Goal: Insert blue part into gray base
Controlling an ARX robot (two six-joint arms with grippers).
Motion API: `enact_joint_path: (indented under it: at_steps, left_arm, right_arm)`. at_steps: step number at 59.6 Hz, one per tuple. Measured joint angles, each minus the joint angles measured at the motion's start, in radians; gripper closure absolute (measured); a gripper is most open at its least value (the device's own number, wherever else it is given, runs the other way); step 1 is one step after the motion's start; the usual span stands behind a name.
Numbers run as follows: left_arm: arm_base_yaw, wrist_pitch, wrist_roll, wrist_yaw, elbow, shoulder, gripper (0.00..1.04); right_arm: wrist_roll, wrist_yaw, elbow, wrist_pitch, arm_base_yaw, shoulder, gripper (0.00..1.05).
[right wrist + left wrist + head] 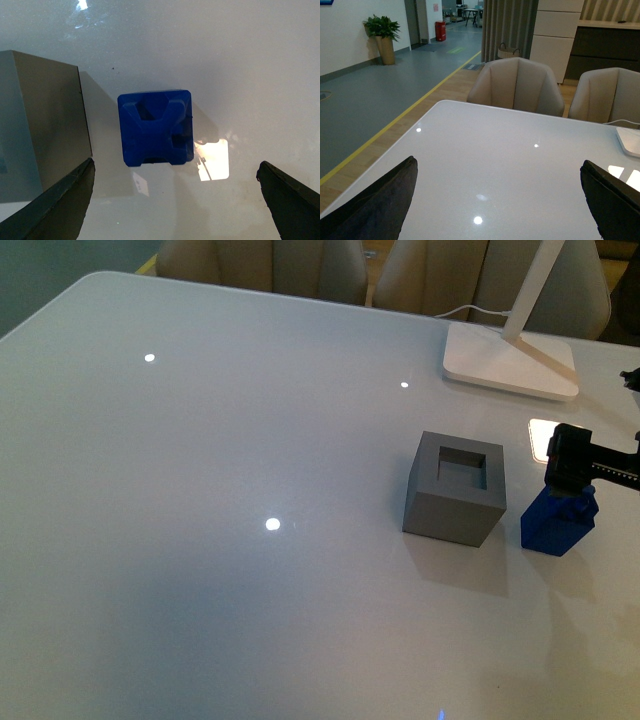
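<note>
The gray base [455,490], a matte cube with a square recess in its top, stands on the white table at the right. The blue part [558,523] stands on the table just right of it, a small gap between them. My right gripper [575,475] hovers directly over the blue part, open and empty. In the right wrist view the blue part [155,128] lies between and ahead of the wide-apart fingers, my right gripper [175,172] above it, with the gray base [45,125] beside it. My left gripper [497,165] is open and empty over bare table, and it is out of the front view.
A flat white lamp foot [510,360] with a slanted arm and a cable stands behind the gray base. Beige chairs [517,85] stand along the table's far edge. The table's rounded far-left corner [95,280] shows in the front view.
</note>
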Motion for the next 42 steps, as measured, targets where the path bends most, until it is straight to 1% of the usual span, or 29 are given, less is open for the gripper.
enact_joint_path:
  at_steps: [31,33,38,40,42]
  left_arm:
    - [0.000,0.000,0.000,0.000,0.000,0.000,0.07]
    - [0.000,0.000,0.000,0.000,0.000,0.000,0.07]
    - [0.000,0.000,0.000,0.000,0.000,0.000,0.07]
    - [0.000,0.000,0.000,0.000,0.000,0.000,0.07]
    - [0.000,0.000,0.000,0.000,0.000,0.000,0.07]
  right_arm:
    - [0.031,0.034,0.130,-0.021,0.027,0.162,0.09]
    - [0.033,0.036,0.134,-0.023,0.029,0.167,0.13]
    - [0.034,0.040,0.137,-0.025,0.031,0.175,0.27]
    - [0.035,0.041,0.137,-0.026,0.032,0.175,0.30]
    - [0.037,0.042,0.138,-0.026,0.032,0.175,0.37]
